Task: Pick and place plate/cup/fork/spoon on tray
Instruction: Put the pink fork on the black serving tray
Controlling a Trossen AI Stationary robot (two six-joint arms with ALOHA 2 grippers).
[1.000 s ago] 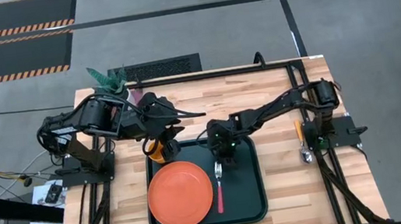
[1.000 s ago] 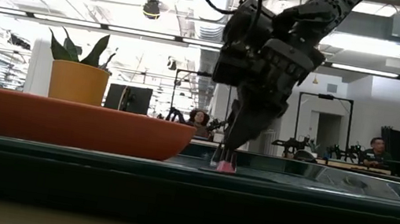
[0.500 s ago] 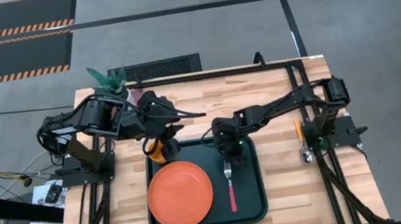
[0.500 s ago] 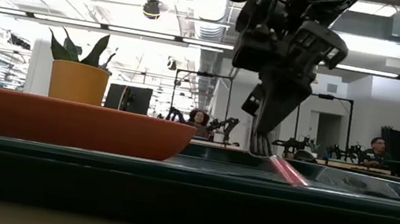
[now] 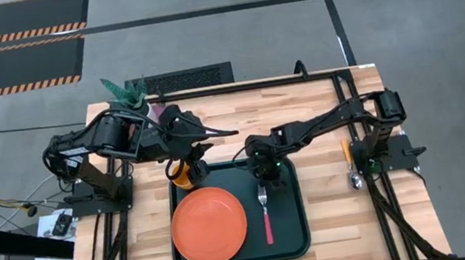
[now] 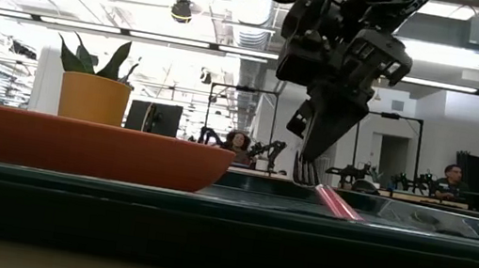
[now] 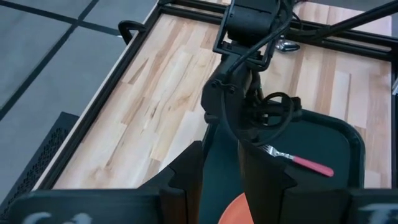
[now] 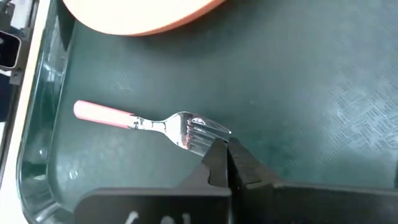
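The dark tray [image 5: 292,231] lies mid-table. The orange plate [image 5: 210,226] rests on its left half. The fork [image 5: 266,216] is on its right half, its pink handle [image 8: 102,115] toward the near edge. My right gripper [image 5: 262,183] is shut at the fork's tine end. The orange-yellow cup [image 5: 181,175] stands at the tray's far left corner; in the low view [image 6: 93,98] the plate hides its base. My left gripper [image 5: 185,157] hovers open above the cup. The spoon [image 5: 351,166] lies on the table by the right arm's base. My right gripper pinches the tips of the fork's tines [image 8: 200,137] between its two fingertips. The fingers come from above, slanting down. The tine end [image 6: 306,172] is raised a little, and the handle [image 6: 341,206] slopes down to the tray floor toward the near edge.
A potted plant [image 5: 124,92] stands at the table's far left corner. Black frame rails [image 5: 253,83] run along the far edge and both sides. Bare wood [image 5: 337,225] shows right of the tray.
My right gripper has moved toward the table's right edge, away from the plate, carrying the fork's tine end with it. The tine end has risen a little while the handle stays low on the tray. The fork now lies farther right on the tray.
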